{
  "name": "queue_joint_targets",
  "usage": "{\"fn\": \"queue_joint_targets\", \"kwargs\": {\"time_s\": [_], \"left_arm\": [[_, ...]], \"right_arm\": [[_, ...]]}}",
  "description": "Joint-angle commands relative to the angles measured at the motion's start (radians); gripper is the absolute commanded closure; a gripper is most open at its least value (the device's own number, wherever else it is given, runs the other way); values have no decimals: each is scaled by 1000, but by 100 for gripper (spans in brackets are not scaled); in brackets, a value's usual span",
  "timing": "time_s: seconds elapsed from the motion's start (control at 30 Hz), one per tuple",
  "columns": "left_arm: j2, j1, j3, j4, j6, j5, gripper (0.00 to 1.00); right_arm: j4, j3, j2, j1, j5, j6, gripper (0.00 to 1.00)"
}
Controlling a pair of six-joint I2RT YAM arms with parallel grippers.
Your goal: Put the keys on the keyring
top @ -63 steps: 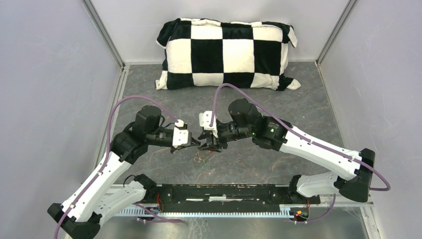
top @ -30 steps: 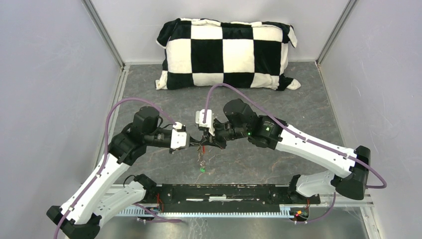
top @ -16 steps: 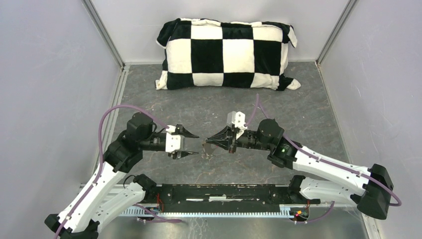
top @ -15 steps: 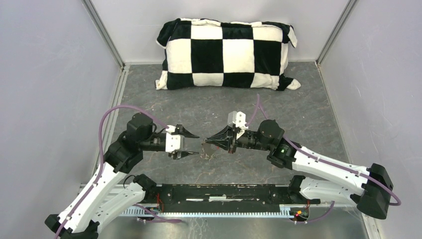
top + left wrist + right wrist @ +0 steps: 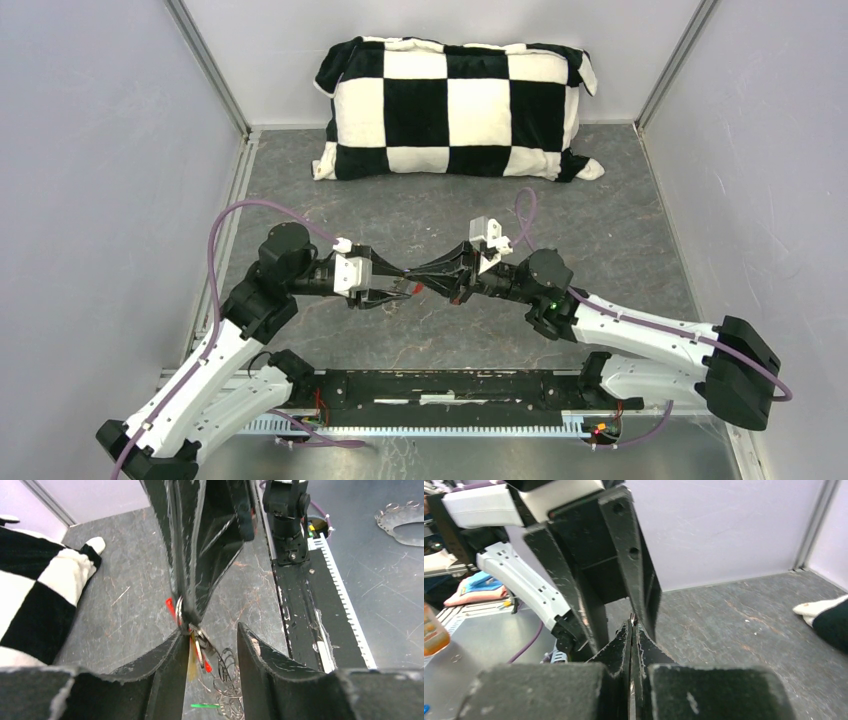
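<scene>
My right gripper (image 5: 416, 284) is shut on the keyring (image 5: 179, 611), a thin silver ring pinched at its tips (image 5: 632, 625) above the middle of the grey table. In the left wrist view the red tag (image 5: 206, 666) and the brass key (image 5: 192, 656) hang just below that pinch. Lower down are silver chain loops (image 5: 227, 680) and the green key (image 5: 205, 706); I cannot tell whether these hang or lie on the table. My left gripper (image 5: 402, 284) is open, its jaws (image 5: 210, 630) either side of the hanging parts, one finger (image 5: 170, 655) against the ring.
A black-and-white checked pillow (image 5: 455, 108) lies along the back wall. The black rail (image 5: 450, 385) with both arm bases runs along the near edge. Grey walls close in the left and right sides.
Half a second ago the two grippers stood apart with the left one wide open. They have since come together at the centre, and the left jaws stand narrower round the right gripper's tip.
</scene>
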Motion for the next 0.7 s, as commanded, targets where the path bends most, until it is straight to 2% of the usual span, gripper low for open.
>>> {"fn": "queue_joint_targets", "kwargs": {"time_s": [0.0, 0.13, 0.23, 0.4, 0.47, 0.67], "left_arm": [[-5, 0, -9, 87, -80, 68, 54], [-9, -1, -26, 82, -84, 37, 55], [-10, -1, -33, 72, -90, -1, 55], [-13, 0, -33, 73, -143, -30, 54], [-12, 0, -32, 99, -208, -19, 52], [-5, 0, -37, 198, -342, 104, 50]], "right_arm": [[66, -24, 6, 17, 186, -23, 100], [108, -69, 8, 47, 373, -59, 99], [201, -108, 16, 67, 474, -75, 100], [391, -165, 28, 74, 505, -94, 99], [469, -186, 40, 73, 506, -81, 100], [641, -204, 114, 73, 469, 45, 100]]}}
